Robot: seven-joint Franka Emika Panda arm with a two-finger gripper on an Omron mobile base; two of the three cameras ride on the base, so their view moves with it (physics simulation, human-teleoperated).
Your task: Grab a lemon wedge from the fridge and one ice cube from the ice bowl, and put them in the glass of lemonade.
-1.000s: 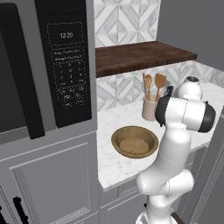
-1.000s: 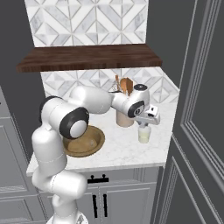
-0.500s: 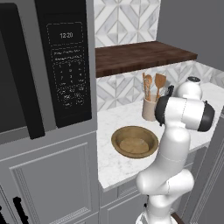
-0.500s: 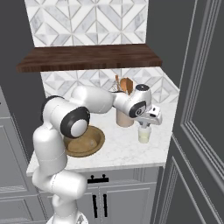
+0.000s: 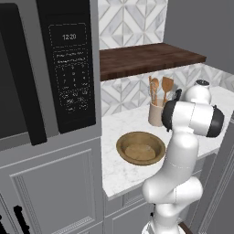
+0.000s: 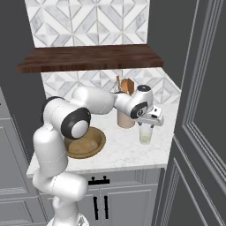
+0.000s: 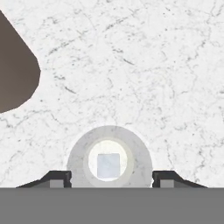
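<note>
Marble counter (image 6: pixel 119 150) runs below a dark wooden shelf (image 6: pixel 88 57); the white arm reaches across it toward the right corner.

Ice bowl (image 6: pixel 84 142), tan wood, sits mid-counter, well apart from the glass. Its inside reads bare from the left base view (image 5: pixel 140 148). Beige crock (image 6: pixel 125 118) with wooden spatulas stands just behind the glass.

Glass of lemonade (image 6: pixel 145 134) stands near the counter's right edge, directly beneath the gripper (image 6: pixel 147 125). In the hand view the glass (image 7: pixel 109 162) is seen straight down, ringed and centred between the fingertips (image 7: pixel 57 179), which stand spread wide on either side with nothing between them.

A small pale square, likely the ice cube (image 7: pixel 108 166), lies inside the glass, dead centre.

Judgement: the drop step looks complete or nearly so. To finish well, keep the jaws apart and lift straight up, avoiding the rim and the crock behind. No lemon wedge can be made out in the liquid; cannot tell.
</note>
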